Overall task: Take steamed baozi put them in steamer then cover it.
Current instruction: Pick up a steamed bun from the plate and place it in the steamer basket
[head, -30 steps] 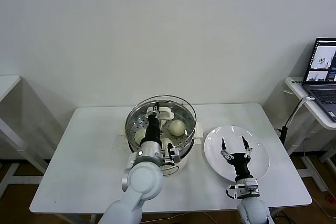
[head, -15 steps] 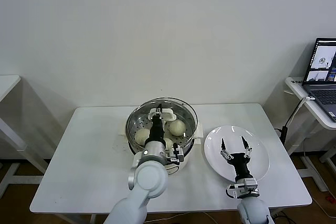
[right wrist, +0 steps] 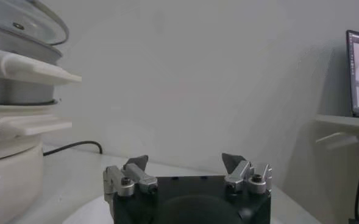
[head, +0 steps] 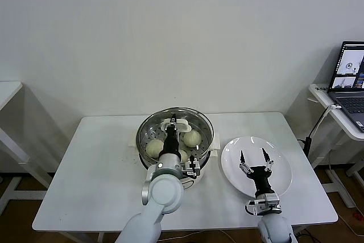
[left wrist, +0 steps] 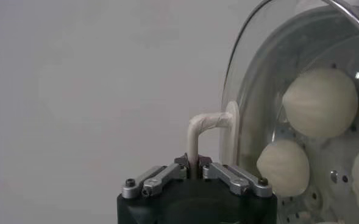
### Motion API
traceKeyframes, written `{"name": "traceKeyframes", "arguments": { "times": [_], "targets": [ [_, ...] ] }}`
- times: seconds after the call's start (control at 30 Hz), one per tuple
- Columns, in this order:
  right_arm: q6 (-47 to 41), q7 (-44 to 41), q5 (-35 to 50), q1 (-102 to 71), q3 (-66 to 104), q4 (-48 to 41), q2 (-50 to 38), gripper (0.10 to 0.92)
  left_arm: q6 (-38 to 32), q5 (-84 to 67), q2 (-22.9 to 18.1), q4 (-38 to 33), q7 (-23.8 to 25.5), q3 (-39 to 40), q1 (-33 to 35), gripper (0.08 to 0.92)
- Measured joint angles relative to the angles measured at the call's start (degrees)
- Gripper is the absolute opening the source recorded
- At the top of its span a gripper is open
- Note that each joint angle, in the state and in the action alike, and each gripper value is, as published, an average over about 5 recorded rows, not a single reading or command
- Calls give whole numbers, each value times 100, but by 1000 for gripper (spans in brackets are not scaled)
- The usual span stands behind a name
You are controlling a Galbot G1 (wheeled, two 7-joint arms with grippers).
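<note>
White table (head: pixel 96 163), L fingers (left wrist: pixel 194 163) clamped on cover (head: pixel 175 124) handle — wrist and head views, R fingers (head: pixel 254 159) apart

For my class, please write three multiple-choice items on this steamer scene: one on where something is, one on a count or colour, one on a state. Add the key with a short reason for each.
1. Where is the right end effector?
A. Over the white plate
B. Inside the steamer
C. Beside the laptop

2. What colour is the handle of the cover?
A. Black
B. Cream-white
C. Red

3. What state is the left end effector in?
A. Open, away from everything
B. Shut on a steamed baozi
C. Shut on the cover's handle

Key:
1. A, the head view shows its spread fingers above the plate, right of the steamer.
2. B, the left wrist view shows a pale cream loop on the glass.
3. C, the left wrist view shows the fingers pinching the handle, with the buns behind the glass.
</note>
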Motion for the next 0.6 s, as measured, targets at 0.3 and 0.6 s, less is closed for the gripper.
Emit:
{"name": "traceKeyframes", "arguments": {
  "times": [0.3,0.6],
  "targets": [
    [2,-5,-8,21,-6,-20,12,823,-35,84,-4,53,-10,-29,42,196],
    [14,-7,-9,20,-1,-20,4,823,-64,137,6,119,-35,-53,54,196]
  ]
}}
